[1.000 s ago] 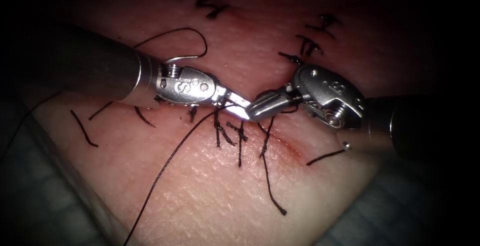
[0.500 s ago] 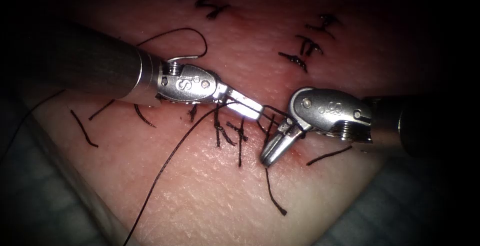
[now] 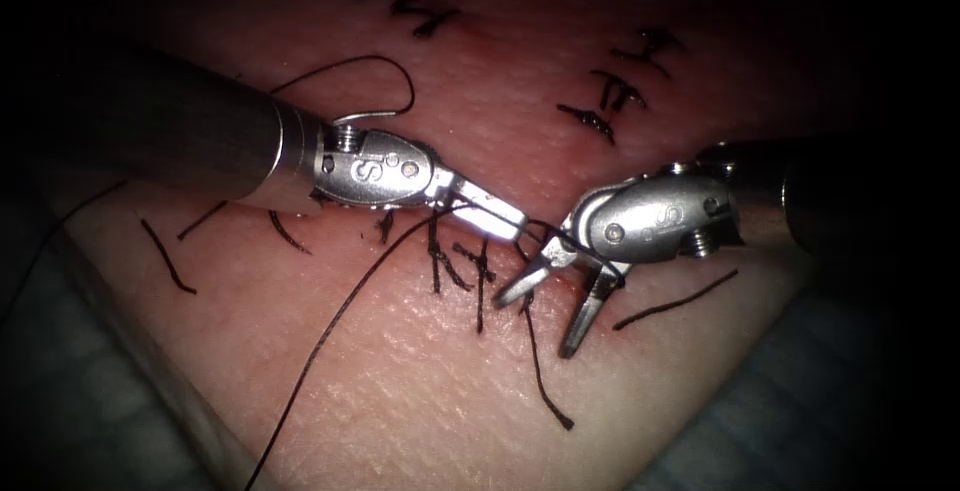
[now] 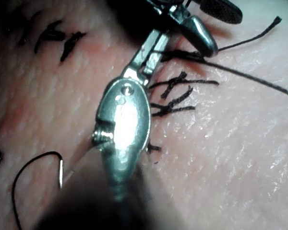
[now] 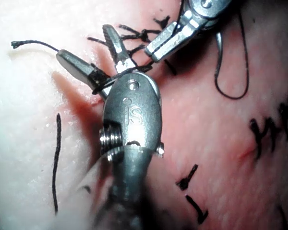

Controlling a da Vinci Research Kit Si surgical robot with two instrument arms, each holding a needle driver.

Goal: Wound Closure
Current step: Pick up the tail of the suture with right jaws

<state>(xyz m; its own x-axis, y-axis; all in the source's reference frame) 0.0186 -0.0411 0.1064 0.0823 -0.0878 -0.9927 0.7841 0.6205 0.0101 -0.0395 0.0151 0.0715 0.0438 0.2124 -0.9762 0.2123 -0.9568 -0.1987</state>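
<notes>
Over cut: left gripper clamped on thread; right gripper spread, empty, thread looped around it.

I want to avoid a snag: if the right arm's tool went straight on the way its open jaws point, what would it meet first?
Probably the cut end of thread lying between the open jaws of the right tool, then the tissue; depth is unclear.

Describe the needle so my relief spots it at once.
Start at the left tool, its shaft over the tissue. Just beyond its wrist the needle lies free on the tissue, not in it. It is the one silver curve among black thread; the left claw grips thread, the open right claw nothing.
</notes>
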